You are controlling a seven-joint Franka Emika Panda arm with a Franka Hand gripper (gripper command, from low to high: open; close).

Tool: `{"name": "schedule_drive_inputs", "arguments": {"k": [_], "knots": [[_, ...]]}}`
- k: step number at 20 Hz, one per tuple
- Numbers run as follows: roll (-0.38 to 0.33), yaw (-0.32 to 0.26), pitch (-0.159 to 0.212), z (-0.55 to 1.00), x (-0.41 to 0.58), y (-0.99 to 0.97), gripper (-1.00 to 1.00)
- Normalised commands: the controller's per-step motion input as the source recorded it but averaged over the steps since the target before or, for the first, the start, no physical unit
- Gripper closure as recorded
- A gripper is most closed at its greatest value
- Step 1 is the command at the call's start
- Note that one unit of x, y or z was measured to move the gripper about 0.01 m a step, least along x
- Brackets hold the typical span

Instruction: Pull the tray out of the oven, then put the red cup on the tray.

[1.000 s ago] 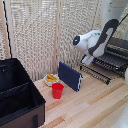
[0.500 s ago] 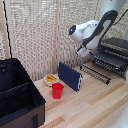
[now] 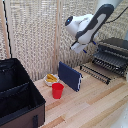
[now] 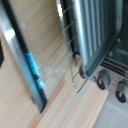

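Note:
The black and silver oven [image 3: 116, 46] stands at the exterior view's right. Its wire-grid tray [image 3: 106, 63] sticks out of the front toward the table's middle. In the blurred wrist view the tray's thin bars [image 4: 82, 37] run close by, with the oven's knobs [image 4: 103, 80] beside them. The red cup [image 3: 58, 90] stands upright on the wooden table, well to the left of the tray. My gripper [image 3: 80, 48] hangs in the air above and between the cup and the oven, touching nothing. Its fingers are spread wide apart.
A dark blue slab [image 3: 70, 75] leans upright between the cup and the oven. A white bowl with yellow contents [image 3: 51, 79] sits behind the cup. A large black case [image 3: 17, 97] fills the exterior view's left. A slatted screen [image 3: 40, 30] backs the table.
The arm has risen and drawn a little toward the exterior view's left, away from the oven front. The cup, slab and bowl have not moved.

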Motion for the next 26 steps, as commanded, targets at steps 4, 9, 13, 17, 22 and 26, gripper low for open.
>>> {"name": "schedule_drive_inputs", "arguments": {"k": [4,9,13,17,22,26], "knots": [[0.309,-0.104,0.005,0.2,0.12,0.49,-1.0],[0.306,-0.102,0.01,0.21,0.093,0.48,-1.0],[0.301,-0.12,0.009,0.23,0.021,0.45,-1.0],[0.293,-0.109,0.0,0.28,-0.001,0.46,-1.0],[0.287,-0.087,0.0,0.32,-0.15,0.44,-1.0],[0.281,-0.058,0.0,0.34,-0.346,0.42,-1.0]]}}
